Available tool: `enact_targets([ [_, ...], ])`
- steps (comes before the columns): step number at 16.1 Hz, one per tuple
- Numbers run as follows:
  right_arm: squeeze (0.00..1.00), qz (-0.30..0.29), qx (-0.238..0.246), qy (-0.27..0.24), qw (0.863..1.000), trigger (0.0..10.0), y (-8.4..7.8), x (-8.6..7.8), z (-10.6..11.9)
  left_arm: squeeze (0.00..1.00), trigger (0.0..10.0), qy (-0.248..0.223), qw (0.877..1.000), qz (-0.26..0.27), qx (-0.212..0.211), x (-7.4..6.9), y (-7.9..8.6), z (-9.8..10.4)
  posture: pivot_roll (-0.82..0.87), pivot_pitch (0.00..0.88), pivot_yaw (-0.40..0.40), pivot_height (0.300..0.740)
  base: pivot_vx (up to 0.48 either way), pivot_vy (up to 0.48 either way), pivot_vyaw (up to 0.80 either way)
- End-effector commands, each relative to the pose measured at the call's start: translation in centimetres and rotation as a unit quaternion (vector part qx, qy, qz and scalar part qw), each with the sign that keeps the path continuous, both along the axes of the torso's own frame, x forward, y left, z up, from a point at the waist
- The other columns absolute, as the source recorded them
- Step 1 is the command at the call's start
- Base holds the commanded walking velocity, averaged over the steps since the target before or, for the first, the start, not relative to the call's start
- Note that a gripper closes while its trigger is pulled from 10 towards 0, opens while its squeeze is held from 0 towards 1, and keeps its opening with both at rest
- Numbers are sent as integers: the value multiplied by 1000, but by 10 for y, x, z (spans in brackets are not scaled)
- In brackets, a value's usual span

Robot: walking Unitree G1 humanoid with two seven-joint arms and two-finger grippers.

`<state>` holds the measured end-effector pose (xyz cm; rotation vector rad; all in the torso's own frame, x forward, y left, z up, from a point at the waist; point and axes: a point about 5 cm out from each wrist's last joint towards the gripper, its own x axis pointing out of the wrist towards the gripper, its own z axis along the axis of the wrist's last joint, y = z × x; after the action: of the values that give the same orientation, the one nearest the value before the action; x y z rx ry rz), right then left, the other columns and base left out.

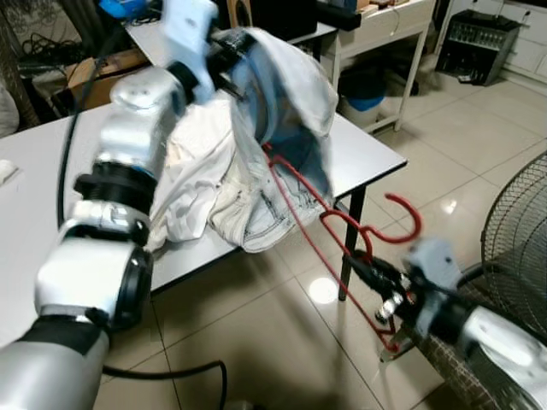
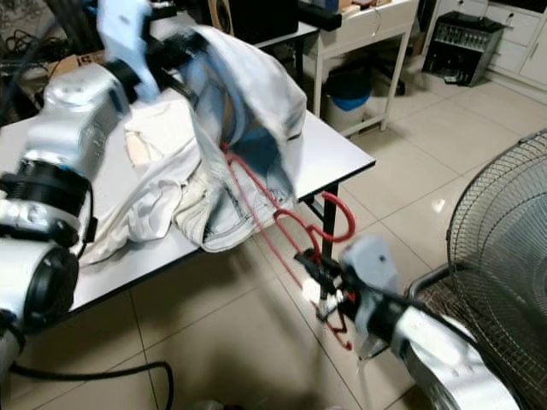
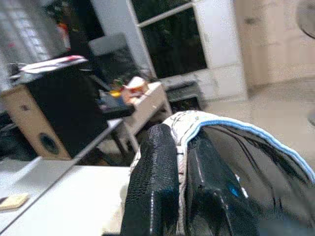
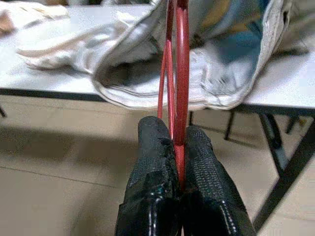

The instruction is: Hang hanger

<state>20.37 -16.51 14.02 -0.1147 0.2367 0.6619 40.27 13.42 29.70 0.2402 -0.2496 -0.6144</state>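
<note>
A red hanger [image 1: 342, 224] slants from under the cloth at the table's edge down toward the floor, its hook [image 1: 408, 224] curling out to the right. My right gripper [image 1: 369, 275] is shut on the hanger's frame near the hook; the right wrist view shows both fingers [image 4: 152, 172] clamped on the red bar [image 4: 181, 73]. My left gripper [image 1: 224, 53] is raised over the table and shut on the collar of a pale denim garment [image 1: 286, 94], lifting it. The left wrist view shows the fingers [image 3: 152, 182] pinching the white, blue-edged fabric [image 3: 236, 130].
A white table [image 1: 367, 158] holds a heap of white and denim clothes [image 1: 205, 192]. A standing fan's wire cage [image 1: 517, 248] is close on the right. A second white desk [image 1: 385, 26] and a blue bin [image 1: 367, 90] stand behind. Tiled floor lies below.
</note>
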Motion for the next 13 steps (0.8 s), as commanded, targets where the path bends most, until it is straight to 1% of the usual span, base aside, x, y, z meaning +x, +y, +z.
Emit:
enact_targets([
  [1,0,-13,3,-9,1000,10000,0,6,3,0,0,-14,998,52,-23,3,20,13,-131,0,140,740,0,0,0],
  [2,0,-7,18,-22,1000,10000,2,7,10,0,0,-62,990,114,-59,4,44,37,-128,0,138,740,0,0,0],
  [3,0,3,32,-39,999,10000,4,6,17,0,0,-146,967,150,-148,-6,68,82,-123,0,136,740,0,0,0],
  [4,0,7,41,-49,998,10000,4,6,21,0,0,-199,946,144,-212,-18,80,111,-123,0,136,740,0,0,0],
  [5,0,6,52,-57,997,10000,4,6,24,0,0,-230,937,138,-225,-28,89,130,-116,0,133,740,0,0,0],
  [6,0,-6,63,-69,996,10000,4,8,27,0,0,-257,930,121,-233,-36,91,142,-112,0,132,740,0,0,0],
  [7,0,-18,69,-77,995,10000,4,11,29,0,0,-260,925,88,-263,-40,85,143,-112,0,131,740,0,0,0],
  [8,0,-26,72,-82,994,10000,4,13,30,0,0,-244,930,76,-264,-37,79,132,-108,0,129,740,0,0,0],
  [9,0,-34,81,-90,992,10000,5,14,32,0,0,-216,940,95,-246,-28,75,112,-111,0,131,740,0,0,0],
  [10,0,-45,90,-98,990,10000,4,16,34,0,0,-165,947,128,-244,-16,76,85,-111,0,131,740,0,0,0],
  [11,0,-51,93,-99,989,10000,4,16,35,0,0,-110,961,157,-201,-7,74,59,-113,0,133,740,0,0,0],
  [12,0,-55,88,-96,990,10000,3,15,33,0,0,-74,971,162,-159,-3,69,37,-114,0,135,740,0,0,0],
  [13,0,-54,82,-92,991,10000,3,14,31,0,0,-60,973,147,-167,-3,65,31,-120,0,139,740,0,0,0],
])
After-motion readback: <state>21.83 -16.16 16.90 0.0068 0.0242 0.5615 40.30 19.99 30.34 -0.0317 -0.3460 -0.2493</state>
